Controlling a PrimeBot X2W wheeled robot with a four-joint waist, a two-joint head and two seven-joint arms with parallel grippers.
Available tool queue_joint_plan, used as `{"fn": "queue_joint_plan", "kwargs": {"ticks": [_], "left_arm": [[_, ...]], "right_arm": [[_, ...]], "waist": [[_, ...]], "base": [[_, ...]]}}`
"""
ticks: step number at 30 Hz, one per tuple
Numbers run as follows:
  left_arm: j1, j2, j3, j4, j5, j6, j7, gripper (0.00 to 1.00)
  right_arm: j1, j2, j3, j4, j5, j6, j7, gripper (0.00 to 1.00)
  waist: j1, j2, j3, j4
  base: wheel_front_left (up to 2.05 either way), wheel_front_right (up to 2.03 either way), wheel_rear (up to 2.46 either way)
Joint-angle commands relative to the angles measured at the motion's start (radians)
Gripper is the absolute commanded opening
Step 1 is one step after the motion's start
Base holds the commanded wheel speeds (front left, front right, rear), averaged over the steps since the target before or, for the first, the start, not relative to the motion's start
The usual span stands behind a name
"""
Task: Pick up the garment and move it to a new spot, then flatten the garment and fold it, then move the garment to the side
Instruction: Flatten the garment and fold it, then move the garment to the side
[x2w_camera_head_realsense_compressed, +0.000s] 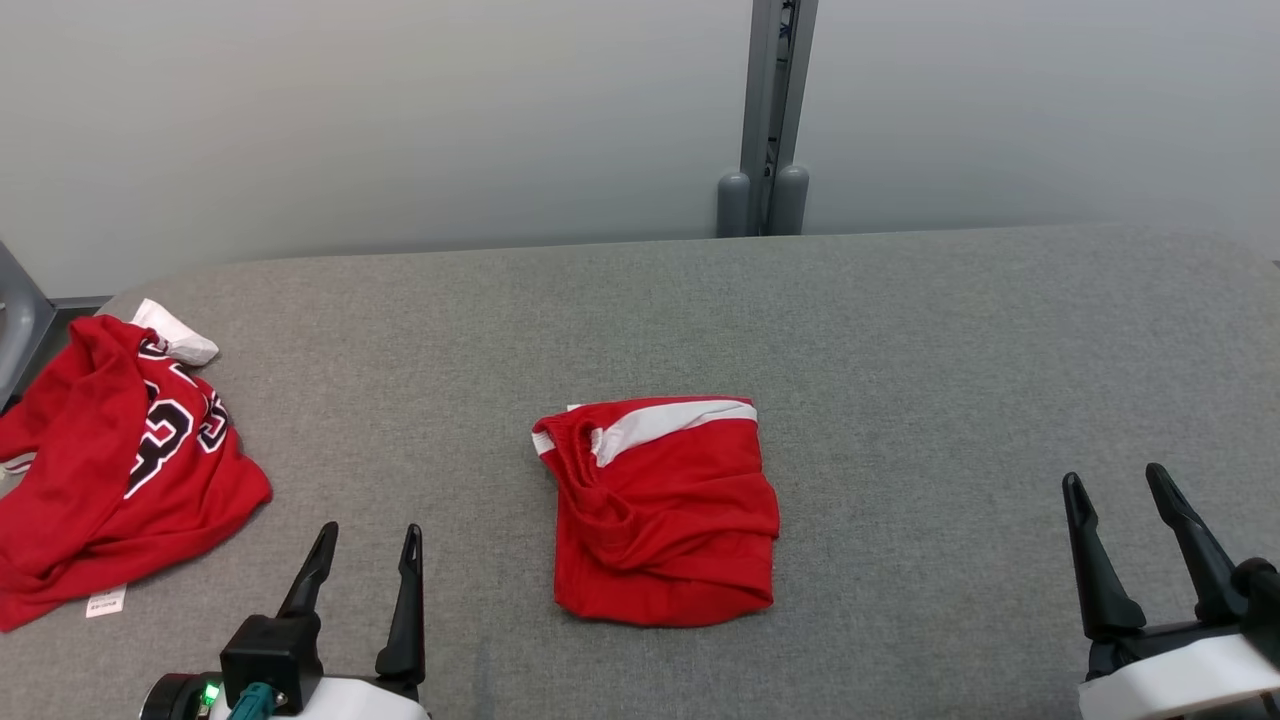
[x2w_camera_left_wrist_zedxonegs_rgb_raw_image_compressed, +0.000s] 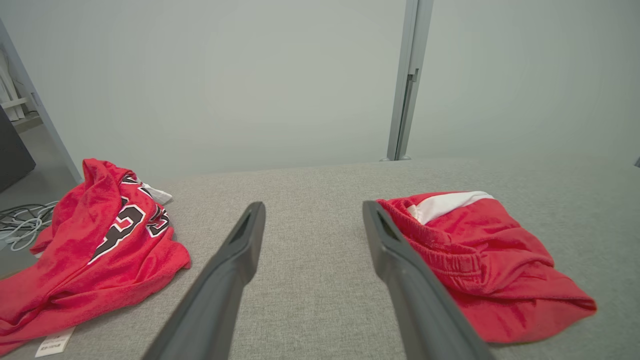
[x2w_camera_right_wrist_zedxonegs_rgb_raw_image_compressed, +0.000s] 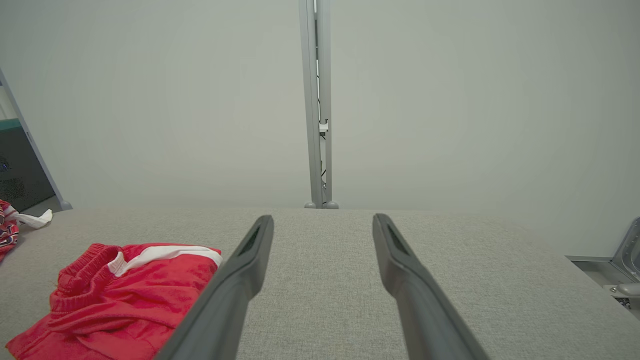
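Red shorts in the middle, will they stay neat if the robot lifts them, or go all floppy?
Probably floppy: the red shorts lie in soft wrinkles, so lifted by one edge they would likely droop and unfold. They look thin, so probably light. Pushed, they might bunch up on the cloth-covered table.

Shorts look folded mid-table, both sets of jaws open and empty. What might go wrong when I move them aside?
1. The red shorts are loosely folded, with layers bunched by the waistband; pinching only the top layer would likely undo the fold.
2. The crumpled jersey lies at the left end of the table; shorts moved that way may land on it. The right side looks safer.
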Motion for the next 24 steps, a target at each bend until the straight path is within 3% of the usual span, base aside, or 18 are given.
{"fn": "queue_joint_plan", "kwargs": {"ticks": [1,24], "left_arm": [[0.002,0.006,0.004,-0.007,-0.007,0.005,0.0,1.0],[-0.038,0.01,-0.004,0.018,-0.016,0.019,-0.018,1.0]], "right_arm": [[0.006,-0.001,-0.004,-0.007,-0.011,0.002,0.004,1.0],[-0.009,0.008,-0.005,-0.003,-0.015,0.002,0.013,1.0]], "waist": [[0.0,-0.0001,0.001,0.0],[0.0,-0.0001,0.021,0.009]], "base": [[0.0,0.0,0.0],[0.0,0.0,0.0]]}}
